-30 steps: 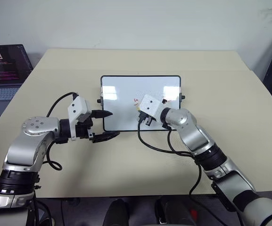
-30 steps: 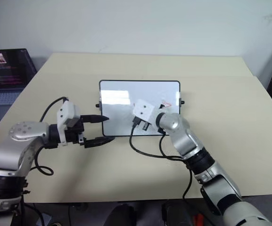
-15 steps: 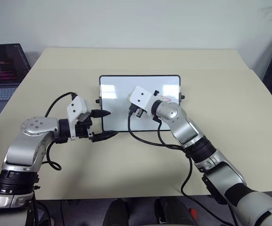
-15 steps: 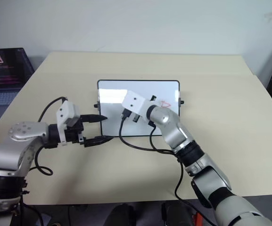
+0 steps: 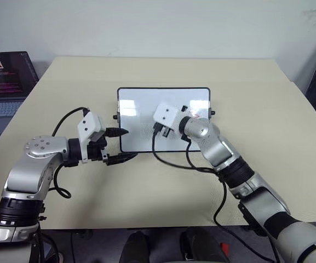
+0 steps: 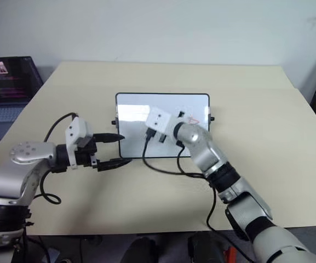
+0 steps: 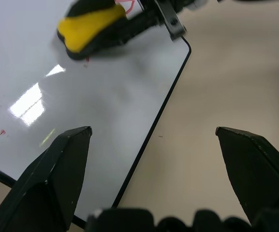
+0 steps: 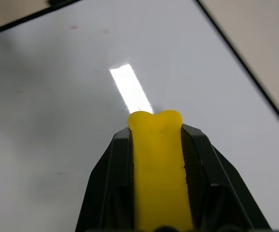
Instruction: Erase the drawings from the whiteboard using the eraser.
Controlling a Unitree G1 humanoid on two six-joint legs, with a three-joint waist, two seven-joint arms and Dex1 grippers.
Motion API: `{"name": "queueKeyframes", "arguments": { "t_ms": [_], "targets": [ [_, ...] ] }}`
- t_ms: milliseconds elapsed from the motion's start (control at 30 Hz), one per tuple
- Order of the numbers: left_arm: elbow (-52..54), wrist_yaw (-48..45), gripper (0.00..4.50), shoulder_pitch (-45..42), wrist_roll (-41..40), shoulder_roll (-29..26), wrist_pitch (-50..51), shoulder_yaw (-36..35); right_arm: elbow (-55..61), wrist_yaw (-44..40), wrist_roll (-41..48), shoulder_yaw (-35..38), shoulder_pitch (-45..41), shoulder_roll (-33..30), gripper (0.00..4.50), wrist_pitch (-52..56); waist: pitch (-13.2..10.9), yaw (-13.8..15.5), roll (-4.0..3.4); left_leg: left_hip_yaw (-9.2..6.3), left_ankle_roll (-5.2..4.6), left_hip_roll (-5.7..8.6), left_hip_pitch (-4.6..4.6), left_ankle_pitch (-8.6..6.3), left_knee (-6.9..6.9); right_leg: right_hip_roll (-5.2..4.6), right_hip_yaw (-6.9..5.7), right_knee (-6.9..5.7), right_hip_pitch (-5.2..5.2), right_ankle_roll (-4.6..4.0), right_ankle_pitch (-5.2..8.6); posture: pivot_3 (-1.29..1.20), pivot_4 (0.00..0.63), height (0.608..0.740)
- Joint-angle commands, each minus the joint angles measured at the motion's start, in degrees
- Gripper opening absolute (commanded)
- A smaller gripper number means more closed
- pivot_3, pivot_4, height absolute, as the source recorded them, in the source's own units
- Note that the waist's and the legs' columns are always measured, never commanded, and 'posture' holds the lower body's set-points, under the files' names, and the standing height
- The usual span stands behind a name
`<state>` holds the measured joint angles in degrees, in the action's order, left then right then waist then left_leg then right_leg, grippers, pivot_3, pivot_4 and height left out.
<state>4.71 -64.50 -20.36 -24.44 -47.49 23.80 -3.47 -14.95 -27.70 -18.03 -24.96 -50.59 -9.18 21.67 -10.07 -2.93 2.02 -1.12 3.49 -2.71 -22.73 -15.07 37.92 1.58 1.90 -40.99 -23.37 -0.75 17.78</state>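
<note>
The whiteboard (image 5: 164,119) lies flat on a beige table (image 5: 267,115), a little beyond the middle, with its long sides running left to right. Small black knobs stick out at its left and right edges. A laptop (image 5: 4,82) with a lit screen sits off the table's far left corner.

The right gripper (image 8: 157,140) reaches over the middle of the board from the near right. Its two black fingers (image 8: 105,179) are pressed against the sides of the yellow eraser (image 8: 157,164), pinching it so that its rounded end sticks out past the fingertips over the white surface. The left wrist view shows the eraser's dark underside facing the board; whether it touches the surface cannot be told.

A red drawing (image 6: 193,120) shows on the right part of the board, just to the right of the right wrist and partly hidden by it. A few faint red specks (image 7: 2,131) are scattered on the board nearer its left side.

The left gripper (image 5: 124,144) sits at the board's near left corner with its fingers spread apart, one finger (image 5: 117,132) over the board's left edge and the other beside the near edge over the table. It holds nothing.
</note>
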Motion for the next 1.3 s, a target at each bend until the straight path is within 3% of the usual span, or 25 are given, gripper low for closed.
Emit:
{"name": "queueKeyframes", "arguments": {
  "t_ms": [33, 200, 367, 500, 767, 1033, 1300],
  "targets": [
    [1.4, -0.2, 4.5, -0.3, -0.6, -0.7, -0.2, -1.4, 0.8, -3.1, -0.2, -0.7, 1.3, -1.0, 0.99, 1.9, 0.0, 0.0, 0.0, 0.02, 0.0, 0.0, 0.0, 0.0, 0.0, 0.0, 0.03, 0.01, 0.0, 0.0, 0.0, 0.0, 0.15, 0.74],
    [1.3, -0.3, 4.5, -0.4, -0.6, -0.6, -0.3, -1.2, 4.0, -9.4, -0.3, -3.3, 3.4, -2.7, 0.99, 4.7, 0.0, 0.0, 0.0, 0.01, -0.01, -0.03, 0.0, -0.01, -0.03, 0.0, 0.02, 0.06, 0.0, 0.0, 0.01, 0.0, 0.15, 0.74],
    [1.1, -0.5, 4.5, -0.5, -0.5, -0.5, -0.5, -1.1, 0.9, -0.8, -2.1, 0.2, 0.5, -1.7, 0.99, 1.3, 0.0, -0.1, -0.01, 0.0, -0.01, -0.01, 0.04, 0.0, -0.02, 0.0, 0.0, -0.03, 0.0, 0.0, 0.0, 0.0, 0.15, 0.74],
    [0.9, -0.6, 4.5, -0.8, -0.4, -0.5, -0.5, -0.9, -0.2, 0.6, -1.8, 0.6, -0.4, -1.8, 0.99, 0.4, 0.0, 0.0, 0.0, 0.0, 0.0, 0.0, 0.03, 0.0, 0.01, 0.0, 0.0, -0.05, 0.0, 0.0, -0.01, 0.0, 0.15, 0.74],
    [0.6, -0.7, 4.5, -1.1, -0.4, -0.4, -0.6, -0.8, 5.3, -11.7, -0.4, -4.1, 4.4, -4.3, 0.99, 5.8, 0.0, 0.1, 0.0, -0.01, -0.01, -0.01, 0.02, 0.0, -0.02, 0.0, 0.01, 0.05, 0.03, 0.0, 0.0, 0.0, 0.15, 0.74],
    [0.5, -1.0, 4.5, -1.3, -0.4, -0.2, -0.7, -0.6, 1.6, 0.1, -2.4, 1.2, 0.8, -2.5, 0.99, 1.7, 0.0, -0.1, -0.01, 0.01, -0.01, 0.01, 0.11, 0.01, 0.01, 0.05, 0.02, -0.06, 0.05, -0.01, -0.02, 0.0, 0.15, 0.74],
    [0.1, -1.5, 4.5, -1.7, -0.2, 0.0, -0.7, -0.1, 6.4, -9.8, -1.2, -2.4, 5.4, -6.4, 0.99, 7.3, 0.0, 0.5, 0.01, 0.02, -0.02, -0.01, 0.04, 0.01, 0.0, 0.02, 0.03, 0.07, 0.06, -0.02, -0.02, 0.0, 0.15, 0.74]
  ]
}}
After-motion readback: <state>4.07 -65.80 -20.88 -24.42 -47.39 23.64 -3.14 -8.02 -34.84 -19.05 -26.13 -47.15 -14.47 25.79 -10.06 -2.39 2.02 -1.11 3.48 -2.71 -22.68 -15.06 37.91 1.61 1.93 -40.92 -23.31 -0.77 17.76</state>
